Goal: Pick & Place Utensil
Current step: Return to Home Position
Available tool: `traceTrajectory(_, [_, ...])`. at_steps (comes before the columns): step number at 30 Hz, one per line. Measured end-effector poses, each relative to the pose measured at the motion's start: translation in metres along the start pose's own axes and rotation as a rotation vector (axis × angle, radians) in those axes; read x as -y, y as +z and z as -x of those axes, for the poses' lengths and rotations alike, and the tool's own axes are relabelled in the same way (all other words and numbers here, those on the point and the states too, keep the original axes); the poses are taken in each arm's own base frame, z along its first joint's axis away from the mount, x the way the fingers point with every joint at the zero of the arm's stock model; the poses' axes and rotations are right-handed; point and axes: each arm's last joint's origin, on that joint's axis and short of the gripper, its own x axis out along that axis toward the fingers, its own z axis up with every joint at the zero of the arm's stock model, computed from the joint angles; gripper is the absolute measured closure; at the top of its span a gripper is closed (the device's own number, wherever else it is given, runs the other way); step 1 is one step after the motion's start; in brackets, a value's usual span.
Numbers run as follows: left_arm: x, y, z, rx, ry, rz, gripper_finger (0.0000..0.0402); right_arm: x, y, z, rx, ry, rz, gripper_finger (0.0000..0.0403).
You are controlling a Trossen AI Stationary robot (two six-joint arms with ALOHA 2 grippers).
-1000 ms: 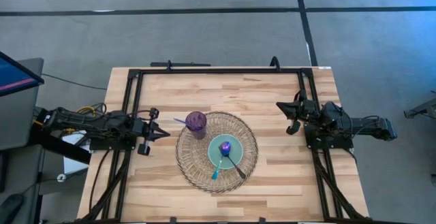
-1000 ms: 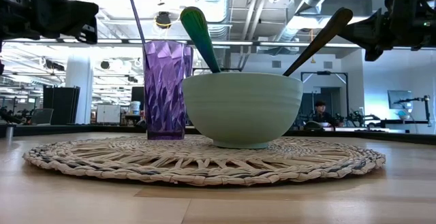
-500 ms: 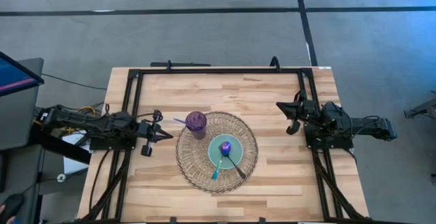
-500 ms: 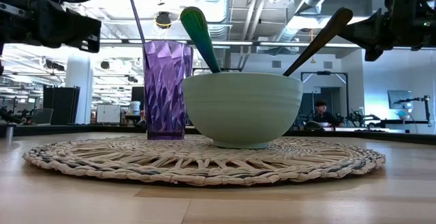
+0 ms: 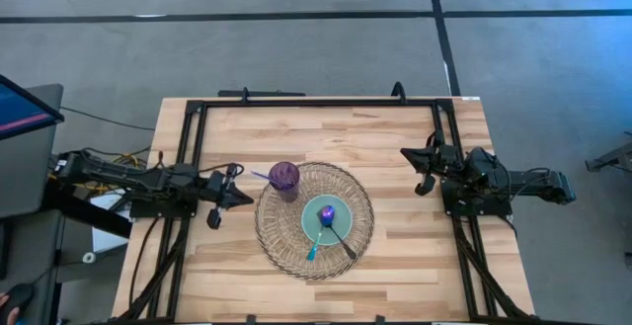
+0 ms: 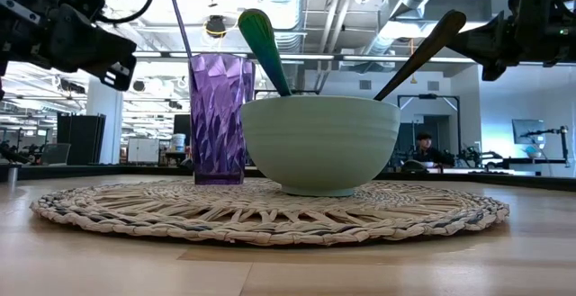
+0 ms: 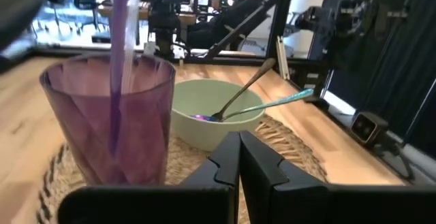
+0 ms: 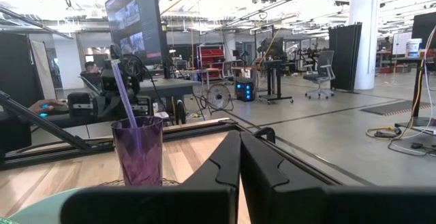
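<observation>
Seen from above, a round woven placemat (image 5: 286, 251) lies mid-bench (image 5: 405, 256) with a light blue bowl (image 5: 312, 218) on it and a purple cup (image 5: 284, 177) touching the mat's edge to the bowl's left. A purple straw (image 5: 260, 176) leans out of the cup. The blue spoon (image 5: 313, 248) and a dark utensil (image 5: 344, 242) rest in the bowl, handles crossing its rim.

The left end effector (image 5: 237, 197) hangs just beside the placemat, aimed at the cup. The right end effector (image 5: 419, 170) waits well apart, near the bench's right rail. Only the wrist cameras settle their state: each pair of fingers (image 7: 225, 169) is pressed together on nothing.

The table-level camera shows both handles slanting up above the bowl and the cup standing upright. It also shows a person (image 6: 421, 149) seated far behind.
</observation>
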Motion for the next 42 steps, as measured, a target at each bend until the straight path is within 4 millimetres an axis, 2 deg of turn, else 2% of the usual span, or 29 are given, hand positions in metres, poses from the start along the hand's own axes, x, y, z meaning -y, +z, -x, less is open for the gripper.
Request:
traceTrajectory(22, [0.000, 0.002, -0.001, 0.018, -0.004, 0.024, 0.0395, 0.000, 0.000, 0.000, 0.000, 0.000, 0.000, 0.0402])
traceTrajectory(35, [0.001, 0.016, 0.008, 0.168, -0.013, 0.012, 0.0395, 0.000, 0.000, 0.000, 0.000, 0.000, 0.000, 0.0402])
traceTrajectory(42, [0.002, 0.018, 0.010, 0.193, -0.014, 0.010, 0.0395, 0.000, 0.000, 0.000, 0.000, 0.000, 0.000, 0.0402])
